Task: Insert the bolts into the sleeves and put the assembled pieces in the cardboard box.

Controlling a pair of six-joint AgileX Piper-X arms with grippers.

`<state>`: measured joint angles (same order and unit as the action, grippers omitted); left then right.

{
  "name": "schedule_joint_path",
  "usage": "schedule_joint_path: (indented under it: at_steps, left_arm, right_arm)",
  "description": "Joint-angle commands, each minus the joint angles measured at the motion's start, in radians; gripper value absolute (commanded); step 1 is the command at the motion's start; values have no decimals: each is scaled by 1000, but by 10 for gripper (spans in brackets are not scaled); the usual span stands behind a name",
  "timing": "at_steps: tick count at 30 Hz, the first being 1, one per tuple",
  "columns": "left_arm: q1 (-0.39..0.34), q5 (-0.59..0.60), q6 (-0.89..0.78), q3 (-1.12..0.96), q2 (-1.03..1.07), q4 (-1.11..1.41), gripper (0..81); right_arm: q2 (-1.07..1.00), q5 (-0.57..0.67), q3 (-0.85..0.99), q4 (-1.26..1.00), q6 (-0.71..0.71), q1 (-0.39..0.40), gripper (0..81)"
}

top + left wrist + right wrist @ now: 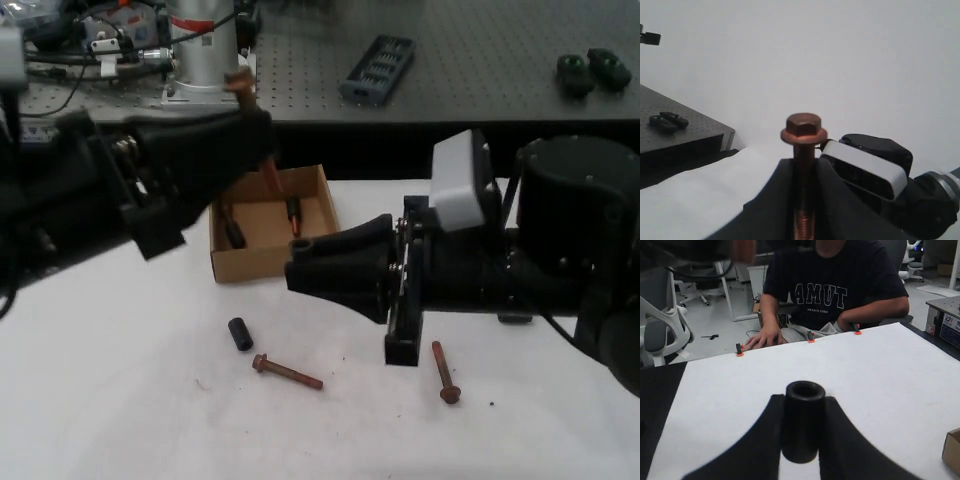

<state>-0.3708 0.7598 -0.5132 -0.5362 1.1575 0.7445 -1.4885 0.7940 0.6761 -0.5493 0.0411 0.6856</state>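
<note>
My left gripper [255,135] hangs over the cardboard box [322,205], shut on a copper bolt [240,85] that stands with its hex head up. That same bolt [803,135] rises from between the left gripper's [803,200] dark fingers. To the right of the box, my right gripper [300,265] is shut on a black sleeve [301,244], held upright with its hole on top. The sleeve [804,420] sits clamped in the right gripper [802,440]. Two assembled pieces [233,232] [293,212] lie in the box.
On the white sheet in front of the box lie a loose black sleeve [240,334] and two loose bolts [287,372] [445,372]. A black tray [377,66], two dark parts [593,70] and a metal post [205,45] stand on the rear breadboard.
</note>
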Motion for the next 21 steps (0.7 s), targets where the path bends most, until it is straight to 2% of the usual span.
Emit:
schedule_joint_path:
  at_steps: [1,4,12,21]
  left_arm:
    - [-14,34,48,-14,24,29,6]
    - [-14,67,71,-14,51,29,6]
    - [-14,65,129,-14,96,29,6]
    - [-14,65,132,-14,96,29,6]
  right_arm:
    - [1,41,4,-41,74,-12,40]
    - [1,81,4,-41,99,-23,40]
    - [1,99,4,-41,111,-31,40]
    - [1,177,4,-41,146,-31,40]
